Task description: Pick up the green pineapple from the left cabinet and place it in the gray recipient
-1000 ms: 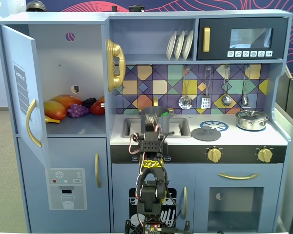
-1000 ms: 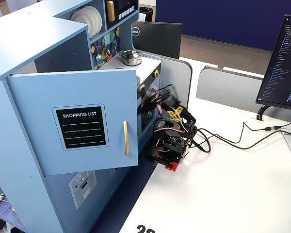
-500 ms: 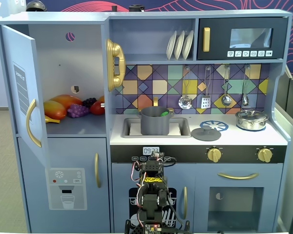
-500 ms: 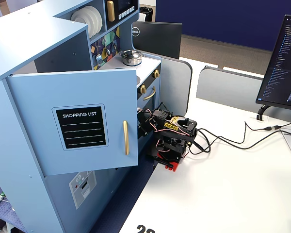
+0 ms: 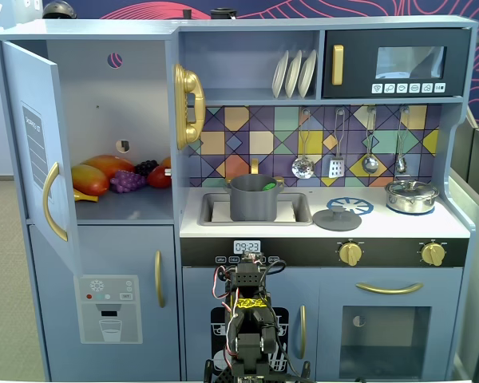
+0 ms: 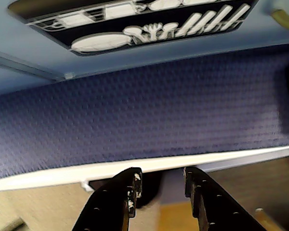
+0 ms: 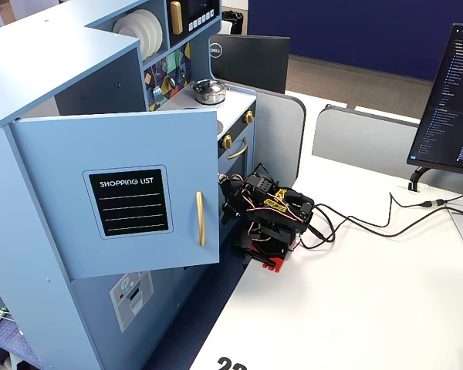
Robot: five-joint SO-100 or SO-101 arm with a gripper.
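Green pineapple (image 5: 268,187): only a green bit shows over the rim of the gray recipient (image 5: 253,199), which stands in the sink (image 5: 297,210) of the toy kitchen.

Left cabinet (image 5: 104,120): door (image 5: 40,152) swung open toward the camera, gold handle on it. On its shelf at the back: orange and yellow fruit (image 5: 92,175), purple grape bunch (image 5: 128,182), a red piece (image 5: 160,176).

Around the sink: a dark lid (image 5: 337,219) on the counter to the right in a fixed view, silver lidded pot (image 5: 412,195) farther right, utensils (image 5: 351,144) hung above, plates (image 5: 294,73) on the upper shelf, microwave (image 5: 397,62) beside them.

Arm folded low in front of the kitchen's lower doors, base on the white bench (image 7: 355,293). Pincer (image 6: 160,190) in the wrist view: jaws apart, nothing between them, facing blue carpet (image 6: 135,120) and the edge of a cupboard front.
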